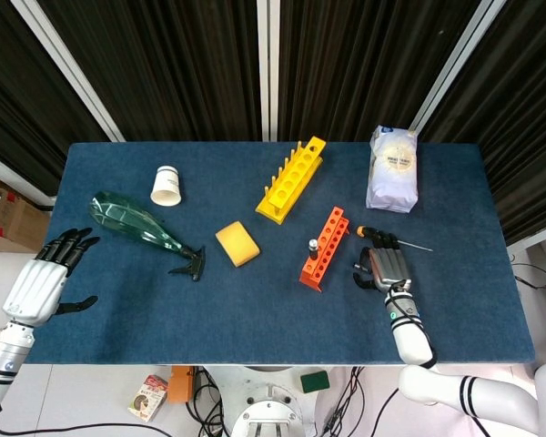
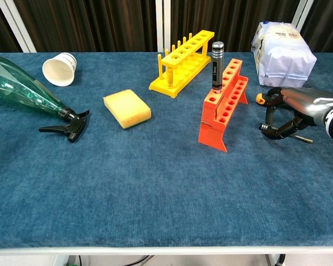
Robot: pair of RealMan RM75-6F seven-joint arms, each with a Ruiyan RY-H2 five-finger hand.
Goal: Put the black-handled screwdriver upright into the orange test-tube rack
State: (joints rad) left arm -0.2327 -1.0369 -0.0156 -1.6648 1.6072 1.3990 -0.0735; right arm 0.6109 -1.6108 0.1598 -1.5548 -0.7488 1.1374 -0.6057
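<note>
Racks: two, one orange test-tube rack point(image 2: 224, 103), one yellow rack point(image 2: 182, 63). Black-handled screwdrivers point(image 2: 217, 65): two, one lying by the right hand, one upright in the orange rack's near end. Orange-handled screwdriver point(image 1: 375, 233): one, lying right of it, under the right hand point(image 2: 297, 108), fingers closing around the black-handled one lying there. Left hand point(image 1: 42, 282): off the bench's left edge, fingers spread, holding nothing.

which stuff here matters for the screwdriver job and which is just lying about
Job: black-handled screwdriver lying by the right hand, orange plastic test-tube rack.

Lying about: yellow plastic rack, yellow sponge block, green spray bottle, white paper cup, white bag, orange-tipped screwdriver.
</note>
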